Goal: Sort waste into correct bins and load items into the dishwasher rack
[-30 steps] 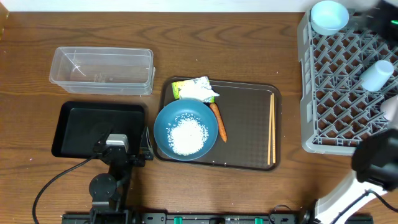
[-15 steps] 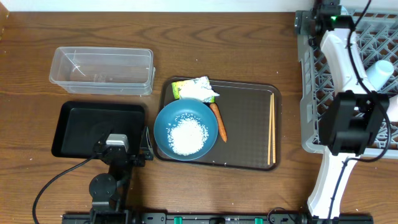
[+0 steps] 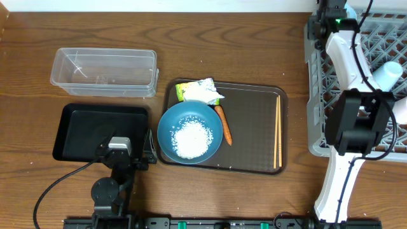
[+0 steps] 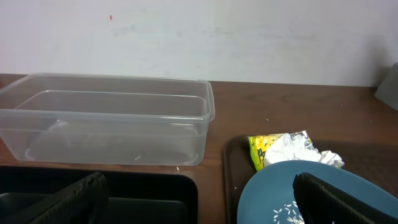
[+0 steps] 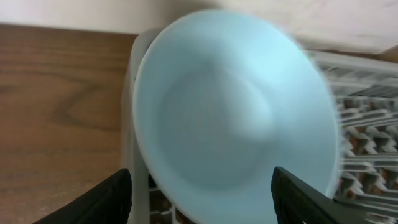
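Note:
The small light-blue bowl (image 5: 233, 118) stands on the far left corner of the grey dishwasher rack (image 3: 316, 95). My right gripper (image 5: 199, 205) is open, its fingers either side of the bowl and just short of it; in the overhead view (image 3: 334, 9) the arm hides the bowl. A white cup (image 3: 386, 75) lies in the rack. The large blue bowl (image 3: 189, 132) holds rice (image 3: 192, 140). The carrot (image 3: 223, 124), wrapper (image 3: 200, 92) and chopsticks (image 3: 277, 130) lie on the brown tray (image 3: 251, 146). My left gripper (image 3: 125, 151) is open and empty over the black tray's front right corner.
The clear container (image 3: 105, 72) stands behind the black tray, and it shows in the left wrist view (image 4: 109, 124) too. My right arm stretches from the table's front edge over the rack's left side. A wall runs along the far table edge.
My right arm swung from the front right to the rack's far left corner, and it now covers the light-blue bowl from above. The left arm has not moved.

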{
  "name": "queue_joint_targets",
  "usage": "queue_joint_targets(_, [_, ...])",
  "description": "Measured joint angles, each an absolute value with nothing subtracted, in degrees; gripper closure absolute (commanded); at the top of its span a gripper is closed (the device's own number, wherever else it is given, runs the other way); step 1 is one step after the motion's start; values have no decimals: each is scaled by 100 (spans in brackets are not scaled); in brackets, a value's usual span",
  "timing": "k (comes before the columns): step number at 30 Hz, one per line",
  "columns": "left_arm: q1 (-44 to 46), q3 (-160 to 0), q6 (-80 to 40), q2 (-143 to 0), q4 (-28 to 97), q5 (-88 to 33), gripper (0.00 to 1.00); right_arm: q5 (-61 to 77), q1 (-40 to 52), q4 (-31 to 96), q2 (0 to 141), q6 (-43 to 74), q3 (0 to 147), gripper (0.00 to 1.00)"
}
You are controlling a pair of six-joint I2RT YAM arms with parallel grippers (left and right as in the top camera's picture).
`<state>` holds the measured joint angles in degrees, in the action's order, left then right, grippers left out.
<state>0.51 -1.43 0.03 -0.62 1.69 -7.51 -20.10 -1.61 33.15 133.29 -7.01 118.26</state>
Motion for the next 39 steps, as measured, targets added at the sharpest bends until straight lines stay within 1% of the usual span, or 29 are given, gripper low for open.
queue_joint_targets(1, [51,-143,1,-62,169,-751,2,-1984,-178,3317,13360,-711,11826,33])
queue_joint_targets(3, [51,-143,1,-62,169,-751,2,-1938,-222,3297,13404,-755,11828,49])
queue_joint_targets(4, [51,-143,3,-62,169,-751,2,-1922,-239,3308,13406,-773,11828,54])
queue_joint_targets(6, [51,-143,3,-62,169,-751,2,-1903,-270,3326,13410,-773,11828,59])
queue_joint_targets(10, [51,-143,1,-62,169,-751,2,-1894,-274,3367,13419,-810,11828,79])
queue_joint_targets(12, [51,-143,3,-62,169,-751,2,-1892,-272,3417,13419,-781,11828,87])
queue_joint_targets(14, [51,-143,3,-62,169,-751,2,-1892,-274,3468,13419,-808,11828,97])
queue_joint_targets(15, [51,-143,1,-62,169,-751,2,-1907,-276,3489,13419,-799,11828,99])
queue_joint_targets(18, [51,-143,3,-62,169,-751,2,-1997,-276,3514,13397,-727,11828,99])
queue_joint_targets(21, [51,-143,1,-62,169,-751,2,-1796,-279,3601,13334,-642,11828,99])
queue_joint_targets(25, [51,-143,1,-62,169,-751,2,-985,-429,3701,13067,-405,11821,99])
queue_joint_targets(28, [51,-143,3,-62,169,-751,2,239,-829,3677,12726,-242,11821,99])
queue_joint_targets(32, [51,-143,1,-62,169,-751,2,2506,-1841,3448,12440,3,11843,99])
queue_joint_targets(36, [51,-143,3,-62,169,-751,2,4624,-2827,3089,12632,187,11848,99])
queue_joint_targets(39, [51,-143,1,-64,169,-751,2,5765,-3201,2738,12936,425,11845,99])
